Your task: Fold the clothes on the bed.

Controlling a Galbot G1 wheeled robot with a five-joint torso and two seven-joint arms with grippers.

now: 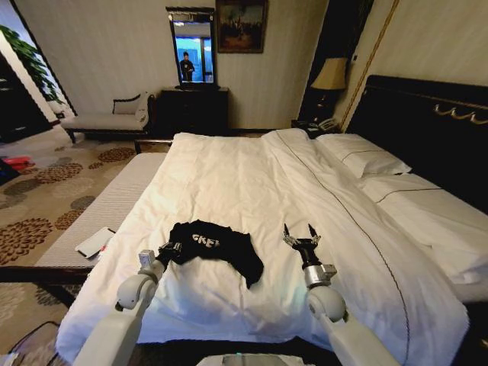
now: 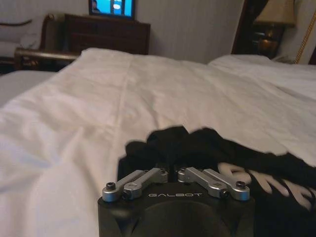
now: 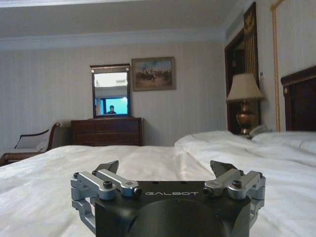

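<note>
The clothes [image 1: 216, 245], a crumpled black T-shirt with white lettering, lie near the foot of the bed [image 1: 244, 171] on its white duvet. My left gripper [image 1: 171, 251] is at the shirt's left edge. In the left wrist view the left gripper [image 2: 172, 171] has its linkage drawn together, shut on the black cloth [image 2: 207, 148], which hides the fingertips. My right gripper [image 1: 301, 233] hovers just over the duvet a short way to the right of the shirt, open and empty. The right wrist view shows the right gripper [image 3: 165, 167] with its fingers [image 3: 109, 167] spread wide.
White pillows [image 1: 362, 156] and a dark headboard [image 1: 427, 114] lie to the right. A grey padded strip with a white flat object [image 1: 95, 242] runs along the bed's left side. A dresser [image 1: 194, 110], chaise bench [image 1: 107, 118] and lamp [image 1: 332, 75] stand beyond.
</note>
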